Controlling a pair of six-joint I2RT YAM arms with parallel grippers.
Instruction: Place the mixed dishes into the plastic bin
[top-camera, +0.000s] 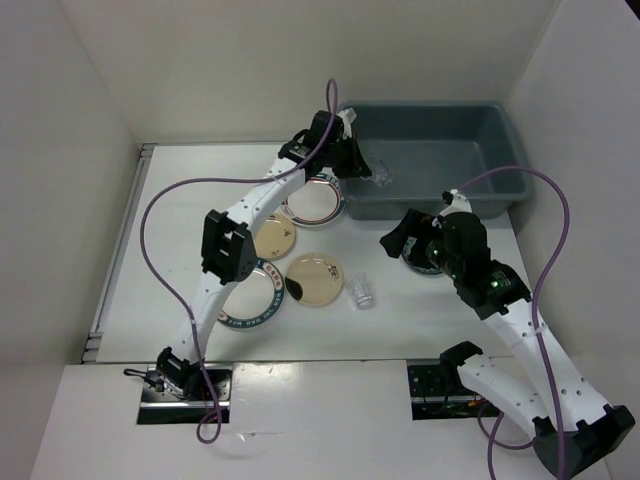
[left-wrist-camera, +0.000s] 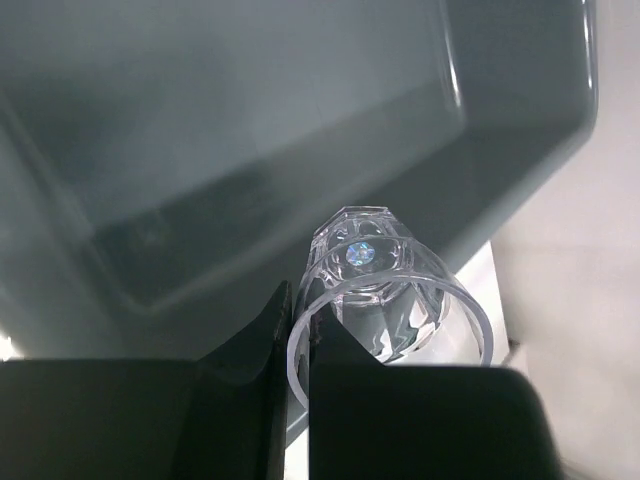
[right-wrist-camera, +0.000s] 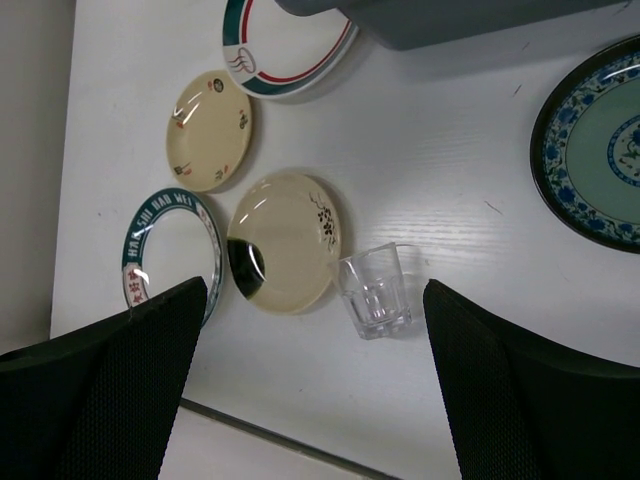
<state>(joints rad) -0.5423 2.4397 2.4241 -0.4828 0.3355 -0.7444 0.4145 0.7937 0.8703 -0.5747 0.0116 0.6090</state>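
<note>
My left gripper (left-wrist-camera: 297, 325) is shut on the rim of a small clear cup (left-wrist-camera: 385, 290) and holds it over the left end of the grey-blue plastic bin (left-wrist-camera: 250, 150). From above, this gripper (top-camera: 362, 165) and its cup (top-camera: 383, 178) hang inside the bin (top-camera: 470, 130). My right gripper (right-wrist-camera: 312, 290) is open and empty above the table. Below it stand a second clear cup (right-wrist-camera: 375, 293), a beige plate (right-wrist-camera: 285, 240), a smaller beige plate (right-wrist-camera: 210, 130), a teal-lettered white plate (right-wrist-camera: 170, 255), a white plate with teal and red rim (right-wrist-camera: 290, 45) and a teal patterned plate (right-wrist-camera: 595, 150).
White walls enclose the table on the left, back and right. Purple cables loop from both arms over the table. The red-rimmed white plate (top-camera: 315, 198) lies against the bin's left front corner. The teal patterned plate (top-camera: 422, 266) lies partly under the right arm.
</note>
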